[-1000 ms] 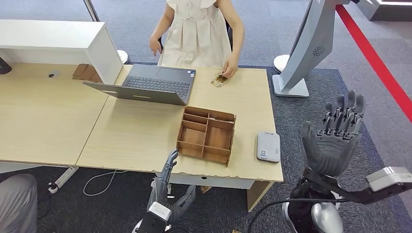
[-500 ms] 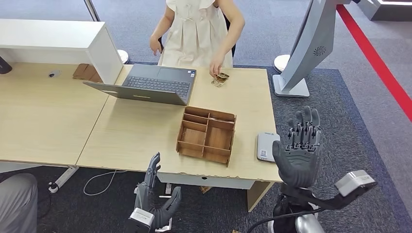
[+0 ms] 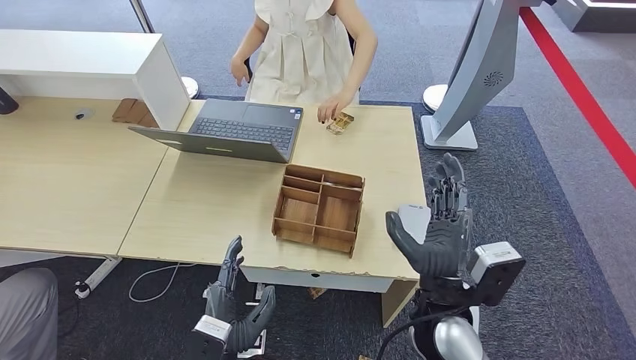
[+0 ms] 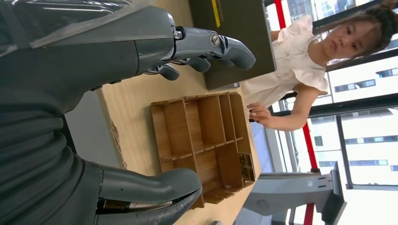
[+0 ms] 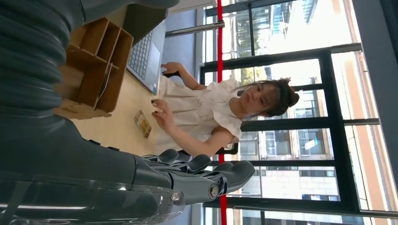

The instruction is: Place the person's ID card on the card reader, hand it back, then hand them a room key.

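Fingers of right hand (image 3: 439, 240) spread, empty, over card reader (image 3: 411, 219); ID card (image 3: 340, 123) well apart, under person's hand (image 3: 328, 111).

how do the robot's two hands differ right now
The right hand is raised, fingers pointing up, in front of the grey card reader; the left hand is lower, but still above table height. The two hands look about the same size in the head view. Both are open and hold nothing.
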### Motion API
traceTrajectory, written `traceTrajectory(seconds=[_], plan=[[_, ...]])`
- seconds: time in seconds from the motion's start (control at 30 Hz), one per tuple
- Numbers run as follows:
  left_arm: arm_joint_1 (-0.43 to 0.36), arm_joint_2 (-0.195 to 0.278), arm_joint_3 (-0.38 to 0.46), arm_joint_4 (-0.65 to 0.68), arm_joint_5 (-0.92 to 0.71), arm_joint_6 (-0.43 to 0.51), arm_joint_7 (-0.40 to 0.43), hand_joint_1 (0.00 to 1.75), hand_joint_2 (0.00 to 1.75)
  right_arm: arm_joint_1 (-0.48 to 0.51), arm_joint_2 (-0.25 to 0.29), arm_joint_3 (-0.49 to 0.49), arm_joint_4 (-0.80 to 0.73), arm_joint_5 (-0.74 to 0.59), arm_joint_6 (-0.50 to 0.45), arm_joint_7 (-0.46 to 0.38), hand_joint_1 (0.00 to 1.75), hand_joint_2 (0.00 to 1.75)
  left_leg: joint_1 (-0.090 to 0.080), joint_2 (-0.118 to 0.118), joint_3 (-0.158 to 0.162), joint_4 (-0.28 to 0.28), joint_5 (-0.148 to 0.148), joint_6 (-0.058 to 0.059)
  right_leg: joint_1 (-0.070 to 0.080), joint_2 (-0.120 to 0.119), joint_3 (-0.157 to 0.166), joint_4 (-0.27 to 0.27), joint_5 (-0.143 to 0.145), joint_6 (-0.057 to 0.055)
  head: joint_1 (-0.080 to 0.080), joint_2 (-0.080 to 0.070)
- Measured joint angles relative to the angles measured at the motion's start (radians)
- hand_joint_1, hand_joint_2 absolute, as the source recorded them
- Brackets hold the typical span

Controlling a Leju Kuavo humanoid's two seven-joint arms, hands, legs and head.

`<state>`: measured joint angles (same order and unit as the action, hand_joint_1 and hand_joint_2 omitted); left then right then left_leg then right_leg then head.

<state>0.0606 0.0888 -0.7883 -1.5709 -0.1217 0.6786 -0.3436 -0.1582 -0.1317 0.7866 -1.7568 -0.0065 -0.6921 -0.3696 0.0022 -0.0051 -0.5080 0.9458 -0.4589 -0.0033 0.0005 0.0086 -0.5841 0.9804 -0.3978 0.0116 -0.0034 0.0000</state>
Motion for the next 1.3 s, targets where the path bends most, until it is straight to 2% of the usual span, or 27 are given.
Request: traceTrajectory(seconds=[0.43,0.8,1.3], plan=[[-0.039,0.002,-0.035,0.002,0.033,0.0,-0.008,0.0,1.75,-0.008,-0.001,0.0,0.018,0.08,-0.002,0.047,0.0,1.75,0.0,0.0,0.0,0.0,0.0,0.0,0.0,0.0,0.0,0.0,0.0,0.0,0.0,0.0],[-0.05,0.009,-0.053,0.004,0.056,0.0,0.0,0.0,1.75,-0.054,-0.003,-0.001,0.045,0.138,-0.004,0.101,0.0,1.75,0.0,0.0,0.0,0.0,0.0,0.0,0.0,0.0,0.0,0.0,0.0,0.0,0.0,0.0],[-0.075,0.023,-0.091,0.003,0.059,0.0,0.007,0.0,1.75,-0.025,-0.01,-0.059,0.039,0.257,-0.008,0.143,0.0,1.75,0.0,0.0,0.0,0.0,0.0,0.0,0.0,0.0,0.0,0.0,0.0,0.0,0.0,0.0]])
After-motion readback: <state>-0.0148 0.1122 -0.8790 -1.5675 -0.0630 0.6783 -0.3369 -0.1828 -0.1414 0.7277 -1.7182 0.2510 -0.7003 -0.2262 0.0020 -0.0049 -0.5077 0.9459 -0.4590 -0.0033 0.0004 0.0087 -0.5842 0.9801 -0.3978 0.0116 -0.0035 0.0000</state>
